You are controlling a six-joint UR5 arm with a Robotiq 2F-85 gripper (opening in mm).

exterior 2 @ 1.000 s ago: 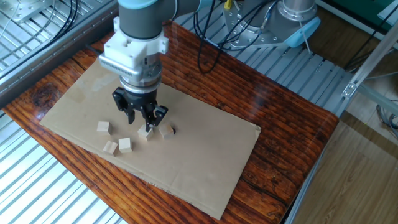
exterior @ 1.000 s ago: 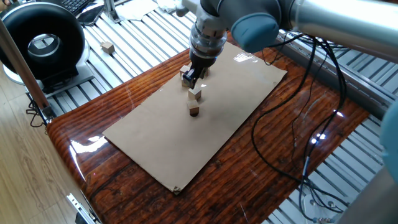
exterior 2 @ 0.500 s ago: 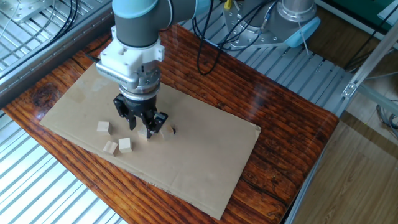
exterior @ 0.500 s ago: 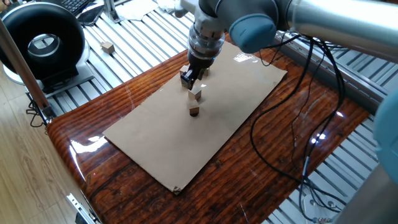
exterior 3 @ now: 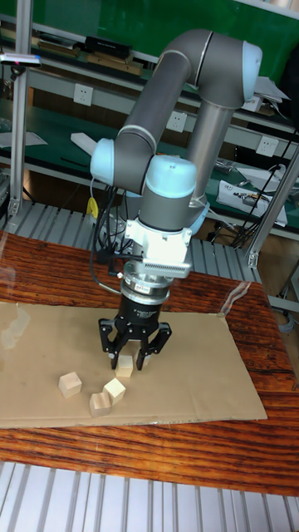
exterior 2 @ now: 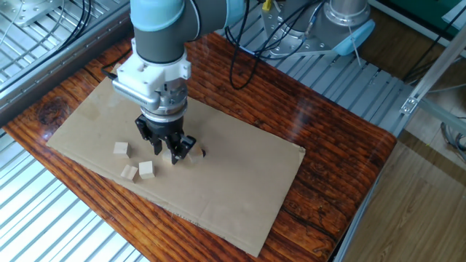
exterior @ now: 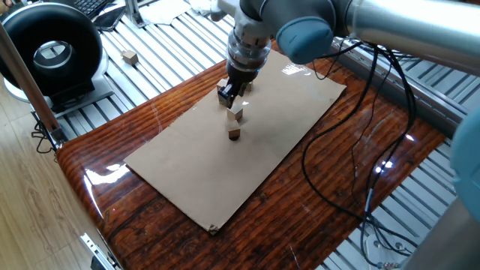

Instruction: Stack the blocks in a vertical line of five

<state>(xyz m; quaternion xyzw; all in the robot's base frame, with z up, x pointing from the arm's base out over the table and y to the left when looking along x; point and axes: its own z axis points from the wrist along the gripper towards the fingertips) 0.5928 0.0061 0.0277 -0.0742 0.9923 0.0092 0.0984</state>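
Note:
Several pale wooden blocks lie on the cardboard sheet (exterior 2: 240, 196). A loose group of three blocks (exterior 2: 121, 149) (exterior 2: 129, 172) (exterior 2: 146, 169) sits near the sheet's front edge. My gripper (exterior 2: 167, 151) is open, low over the sheet just right of that group. It hides one block there and partly covers another block (exterior 2: 194, 154) beside the dark spot (exterior 2: 203, 153). In the tall fixed view a block (exterior 3: 126, 364) shows between the spread fingers of the gripper (exterior 3: 127, 359). In the one fixed view the gripper (exterior: 229, 96) is just beyond two blocks (exterior: 236, 114) (exterior: 234, 133). Whether it touches any block is unclear.
The sheet rests on a glossy wooden table (exterior: 105, 187) ringed by metal slats. Black cables (exterior: 352, 150) trail across the right side. A round black device (exterior: 51, 52) stands at the far left, and a small tan cube (exterior: 130, 56) lies off the table on the slats.
The gripper has shifted a little toward the group of three blocks and now covers the block it stood just behind. The blocks have not moved.

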